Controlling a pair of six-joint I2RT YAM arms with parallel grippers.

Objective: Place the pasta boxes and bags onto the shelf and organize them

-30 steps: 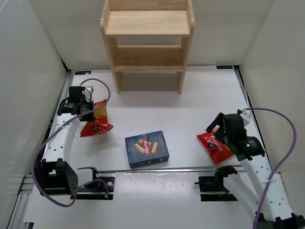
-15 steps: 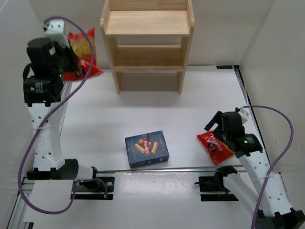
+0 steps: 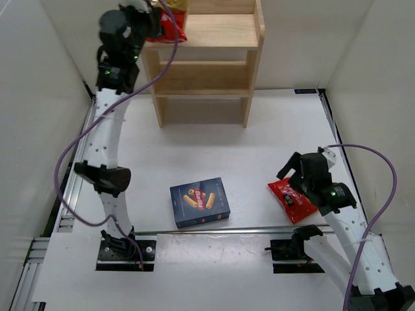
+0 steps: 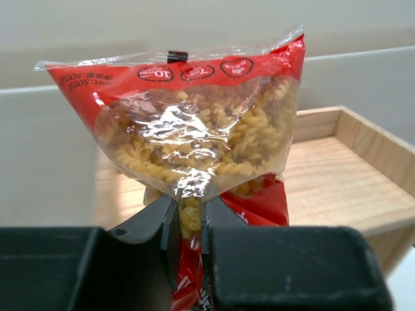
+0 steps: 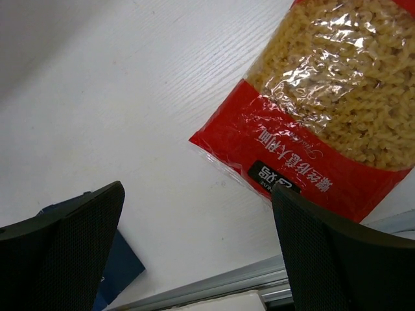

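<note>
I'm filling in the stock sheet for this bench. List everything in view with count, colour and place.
held bag: 1, red with a clear window on yellow pasta, held up at the left end of the shelf's top board
table bag: 1, red with a clear window on yellow pasta, lying on the table at the right
pasta box: 1, dark blue with a red logo, flat on the table, near centre front
shelf: 1, light wood, at the table's far edge
table: 1, white
left arm: 1, white, raised to the shelf top, jaws shut on the held bag
right arm: 1, white, low at the right, jaws open by the table bag, nothing held
</note>
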